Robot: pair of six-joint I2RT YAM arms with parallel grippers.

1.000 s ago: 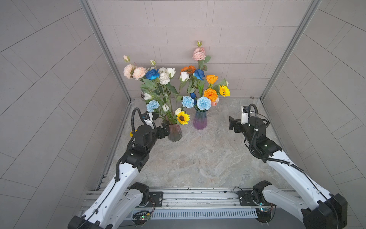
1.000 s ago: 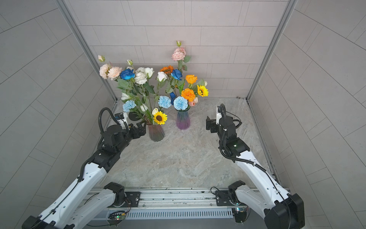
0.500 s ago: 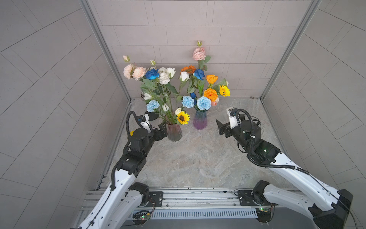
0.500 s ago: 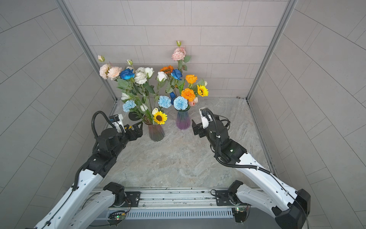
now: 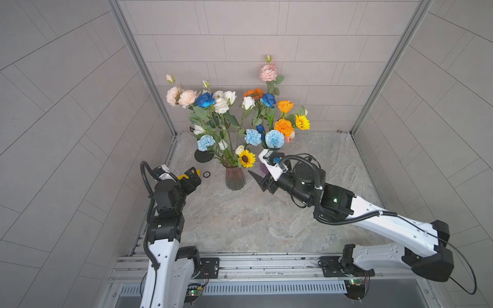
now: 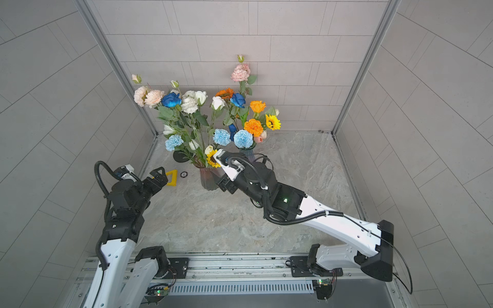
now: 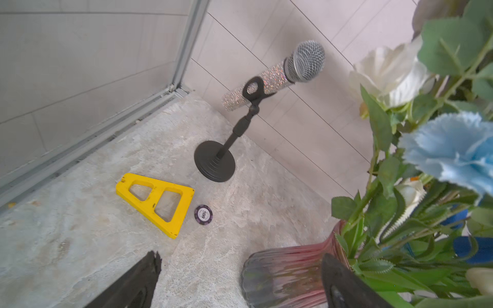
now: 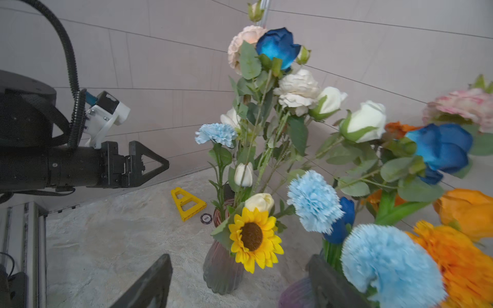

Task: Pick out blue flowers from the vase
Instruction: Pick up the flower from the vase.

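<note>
Two vases stand at the back. A ribbed pink-grey vase holds a deep-blue rose and a pale-blue carnation among white, pink and yellow blooms. A purple vase holds another deep-blue rose, two pale-blue carnations and a deep-blue tulip bud. My right gripper is open and empty, low between the two vases; in the right wrist view one finger is beside the purple vase's stems. My left gripper stands open and empty, left of the pink-grey vase.
A glittery microphone on a black stand rises behind the left vase. A yellow triangular frame and a purple poker chip lie on the stone floor in front of my left gripper. Tiled walls close three sides.
My right arm has swung left and forward, from beside the purple vase to the gap between the vases. My left gripper has drawn back left, away from the pink-grey vase.
</note>
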